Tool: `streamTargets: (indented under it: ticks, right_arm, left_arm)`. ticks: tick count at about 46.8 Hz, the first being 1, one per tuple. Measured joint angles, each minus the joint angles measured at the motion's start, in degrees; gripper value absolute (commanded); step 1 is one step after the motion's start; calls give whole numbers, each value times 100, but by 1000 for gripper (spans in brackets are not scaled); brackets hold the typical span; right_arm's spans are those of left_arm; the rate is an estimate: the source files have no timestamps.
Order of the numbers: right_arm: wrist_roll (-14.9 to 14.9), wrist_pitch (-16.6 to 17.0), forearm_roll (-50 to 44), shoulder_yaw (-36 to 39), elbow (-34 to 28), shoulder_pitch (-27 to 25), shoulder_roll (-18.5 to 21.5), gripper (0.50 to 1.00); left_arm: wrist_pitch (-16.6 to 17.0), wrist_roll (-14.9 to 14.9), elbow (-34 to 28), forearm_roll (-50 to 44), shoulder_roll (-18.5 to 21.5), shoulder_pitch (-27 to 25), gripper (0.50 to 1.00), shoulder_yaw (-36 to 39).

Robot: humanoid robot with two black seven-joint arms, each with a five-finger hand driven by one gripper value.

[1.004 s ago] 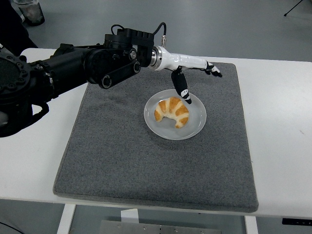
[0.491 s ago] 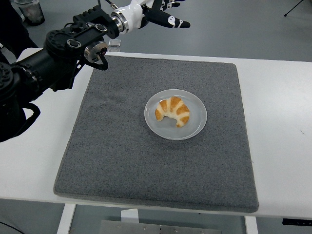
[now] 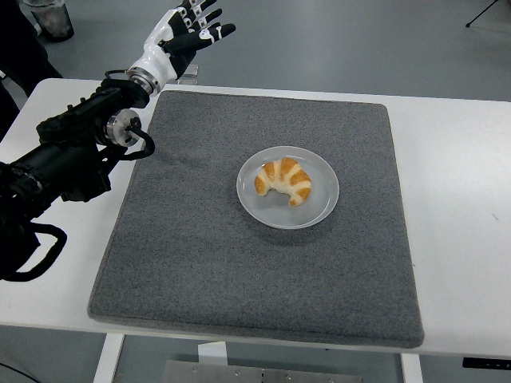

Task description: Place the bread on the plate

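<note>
A golden croissant (image 3: 283, 180) lies on the round translucent white plate (image 3: 321, 207), which sits in the middle of the grey mat (image 3: 200, 255). My left hand (image 3: 188, 32) is raised beyond the mat's far left corner, well away from the plate. Its fingers are spread and it holds nothing. The black left arm (image 3: 72, 155) comes in from the left edge. The right arm is out of view.
The grey mat covers most of the white table (image 3: 463, 199). A dark container (image 3: 48, 17) stands on the floor at the top left. A small grey object (image 3: 188, 73) sits just behind the mat's far left corner.
My left hand has pulled back from over the plate, up and to the left, past the mat's far left corner. The croissant stays on the plate.
</note>
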Motion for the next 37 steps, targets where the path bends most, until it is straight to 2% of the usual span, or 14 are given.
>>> streamTargets:
  ticks: [7, 19, 31, 37]
  right_arm:
    - [1, 0, 0, -1, 3, 1, 0, 954]
    - [1, 0, 0, -1, 3, 2, 0, 952]
    - [1, 0, 8, 2, 3, 2, 0, 952]
    - [0, 2, 10, 0, 3, 2, 0, 952]
  left_arm:
    - [8, 5, 6, -16, 85, 407, 994, -627]
    - [148, 170, -36, -325, 81, 998, 994, -1174]
    - [93, 171, -52, -1386, 38, 1063, 996, -1220]
    - [73, 155, -121, -1615, 16, 1069, 996, -1227]
